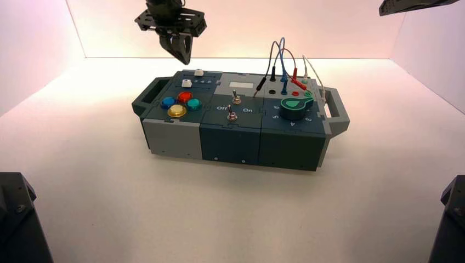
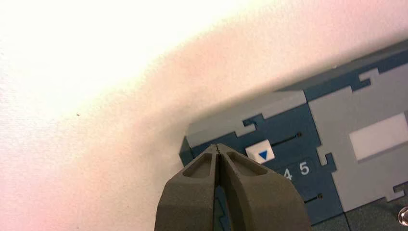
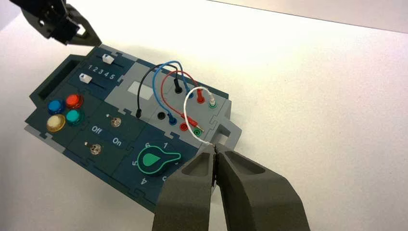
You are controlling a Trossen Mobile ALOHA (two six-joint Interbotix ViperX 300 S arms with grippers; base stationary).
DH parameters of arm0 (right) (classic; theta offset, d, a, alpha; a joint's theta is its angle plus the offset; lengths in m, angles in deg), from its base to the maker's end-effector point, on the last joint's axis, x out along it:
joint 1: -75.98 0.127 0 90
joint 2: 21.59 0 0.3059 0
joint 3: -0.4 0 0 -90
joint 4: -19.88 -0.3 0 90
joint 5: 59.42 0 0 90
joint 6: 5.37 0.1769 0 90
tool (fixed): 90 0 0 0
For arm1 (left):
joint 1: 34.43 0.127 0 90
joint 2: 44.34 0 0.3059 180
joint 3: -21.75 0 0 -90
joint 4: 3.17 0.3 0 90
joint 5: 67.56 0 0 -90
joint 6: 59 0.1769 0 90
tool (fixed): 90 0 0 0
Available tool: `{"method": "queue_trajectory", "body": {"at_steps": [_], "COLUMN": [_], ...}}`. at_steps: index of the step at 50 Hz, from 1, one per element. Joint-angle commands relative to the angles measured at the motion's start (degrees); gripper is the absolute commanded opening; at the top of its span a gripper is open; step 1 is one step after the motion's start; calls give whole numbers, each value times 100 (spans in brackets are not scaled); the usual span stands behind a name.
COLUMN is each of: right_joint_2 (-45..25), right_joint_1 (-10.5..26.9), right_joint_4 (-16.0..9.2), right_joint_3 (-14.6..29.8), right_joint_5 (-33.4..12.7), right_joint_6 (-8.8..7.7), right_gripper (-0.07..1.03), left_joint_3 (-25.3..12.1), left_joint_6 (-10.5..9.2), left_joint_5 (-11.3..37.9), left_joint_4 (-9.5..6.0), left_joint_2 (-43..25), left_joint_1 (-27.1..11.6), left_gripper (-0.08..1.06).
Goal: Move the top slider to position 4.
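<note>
The top slider [image 2: 260, 153] is a small white knob with a blue triangle, in the slot nearest the box's back edge. It also shows in the high view [image 1: 198, 72] and the right wrist view [image 3: 108, 58]. The printed 4 [image 2: 288, 174] stands in the digit row beside it; the knob sits short of the 4, toward the lower digits. My left gripper [image 2: 219, 147] is shut and empty. It hovers above the box's back left corner [image 1: 183, 57], apart from the knob. My right gripper [image 3: 215, 148] is shut and empty, held high off the box's right end.
A second white slider [image 1: 186, 83] sits nearer the front. Round coloured buttons [image 1: 177, 110], two toggle switches [image 1: 232, 115], a green dial [image 1: 293, 105] and looped wires [image 1: 282, 60] with plugs fill the rest of the box. A carry handle [image 1: 143, 98] juts out at the left.
</note>
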Motion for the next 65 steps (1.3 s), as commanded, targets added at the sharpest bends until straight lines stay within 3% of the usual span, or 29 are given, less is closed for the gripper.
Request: {"method": "queue_trajectory", "body": {"at_steps": [1,65], "right_joint_2": [-26,0], "right_joint_1": [-9,-9], "right_joint_4": [-9,-9], "right_joint_3": [132,132], "right_joint_5": [18,9], "right_joint_6": [18,18], "right_gripper": [-2,-2], "left_joint_3": [26,-158], "left_joint_6": [18,-9], "left_joint_5": [-18,62], "left_joint_4": [-18,-62], "left_joint_2": [211,44], "left_joint_1": [-70,-448], "left_gripper": [-3,-3]}}
